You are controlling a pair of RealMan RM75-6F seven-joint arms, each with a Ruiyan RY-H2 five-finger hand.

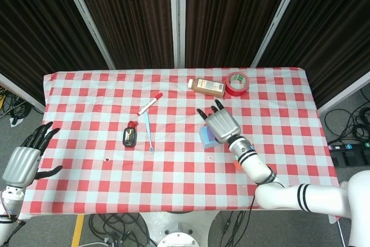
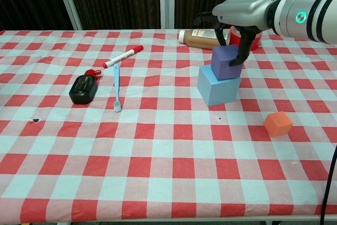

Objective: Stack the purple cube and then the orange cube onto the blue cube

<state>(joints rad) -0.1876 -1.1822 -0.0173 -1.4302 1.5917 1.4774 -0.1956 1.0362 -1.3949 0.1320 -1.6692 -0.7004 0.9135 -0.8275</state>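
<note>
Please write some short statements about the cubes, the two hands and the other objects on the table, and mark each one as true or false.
1. The purple cube sits on the blue cube. True.
2. The orange cube is already stacked on the purple cube. False: it lies on the tablecloth, apart from the stack.
3. The right hand is over the purple cube, fingers around it. True.
4. The left hand holds the red marker. False: it holds nothing, off the table's left edge.
5. The brown bottle stands upright. False: it lies on its side near the red tape roll.

Lab test bay — dark curtains [image 1: 231, 15], floor cables [image 1: 347, 122].
</note>
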